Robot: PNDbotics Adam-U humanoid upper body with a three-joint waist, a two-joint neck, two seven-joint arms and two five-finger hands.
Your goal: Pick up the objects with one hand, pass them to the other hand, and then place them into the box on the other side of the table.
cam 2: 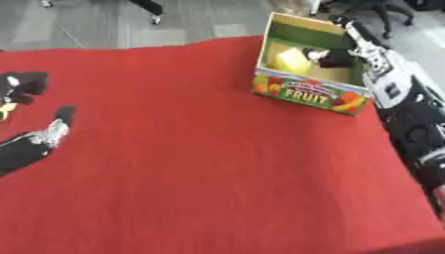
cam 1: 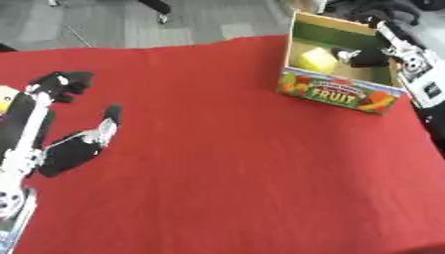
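A red cloth (cam 1: 226,149) covers the table and lies bare across its middle; nothing stands between the two hands. At about one o'clock sits a cardboard box (cam 1: 334,94) with "FRUIT" and fruit pictures on its near wall. Inside it, against the left part, lies a pale yellow object (cam 1: 315,59).

The right arm comes in from the upper right, over the box's right wall, and the right hand (cam 1: 363,57) hovers above the box, near the yellow object in view. Its fingers are mostly hidden by the hand's own dark bulk, so whether they are spread or curled cannot be told.

At nine o'clock the left hand (cam 1: 74,146) hovers over the cloth, its fingers relaxed and apart, the thumb pointing up the table, holding nothing. A small yellow shape (cam 1: 5,105) shows at the left edge behind the arm, cut off and too little to make out. Grey floor (cam 1: 130,25) lies beyond the table at twelve o'clock.
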